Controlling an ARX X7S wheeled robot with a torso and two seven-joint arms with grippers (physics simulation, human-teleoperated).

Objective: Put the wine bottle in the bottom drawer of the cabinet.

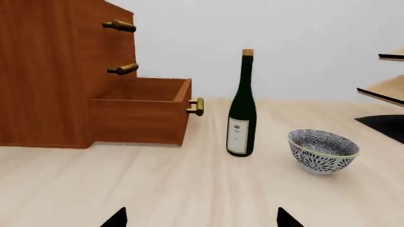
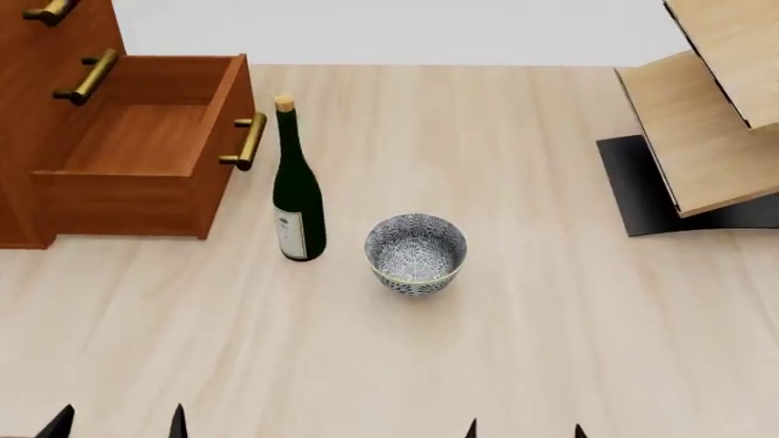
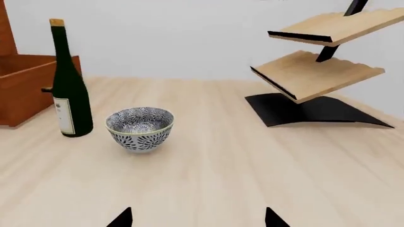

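Observation:
The wine bottle (image 2: 296,196) stands upright on the light wood table, dark green with a tan cork and white label, just in front of the open bottom drawer (image 2: 140,151) of the reddish-brown cabinet (image 2: 31,55). It also shows in the left wrist view (image 1: 242,113) and the right wrist view (image 3: 68,90). The drawer (image 1: 142,111) is pulled out and looks empty. My left gripper (image 2: 119,427) is open and empty at the near edge, well short of the bottle. My right gripper (image 2: 526,431) is open and empty too.
A patterned grey-white bowl (image 2: 417,253) sits right of the bottle. A pale wood rack (image 2: 712,109) on a black base stands at the far right. The two upper drawers with brass handles (image 1: 120,26) are shut.

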